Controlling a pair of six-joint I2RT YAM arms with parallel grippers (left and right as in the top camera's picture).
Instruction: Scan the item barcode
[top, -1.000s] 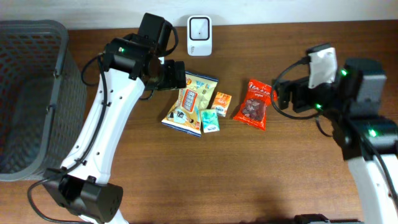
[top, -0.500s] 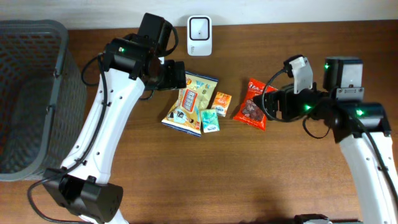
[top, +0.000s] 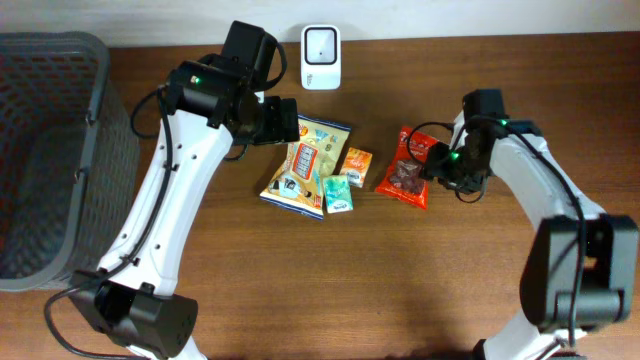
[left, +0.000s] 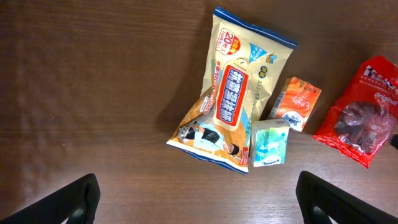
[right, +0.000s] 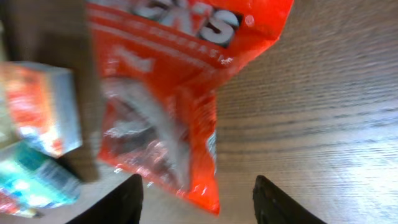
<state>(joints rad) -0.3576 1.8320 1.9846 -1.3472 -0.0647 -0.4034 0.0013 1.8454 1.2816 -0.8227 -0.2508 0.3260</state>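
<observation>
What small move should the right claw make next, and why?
Probably close the right claw on the red snack bag: its lower corner lies between the open jaws, and the bag lies on the table, not yet lifted toward the white scanner.

2 white arms (top: 165, 190), black joints (top: 135, 315)

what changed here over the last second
The right arm swung in from the table's right side. Its tool now straddles the right edge of the red snack bag, jaws apart, nothing gripped yet. The bag, the yellow packet, the orange pack, the teal pack, the scanner and the open left tool stayed put.
</observation>
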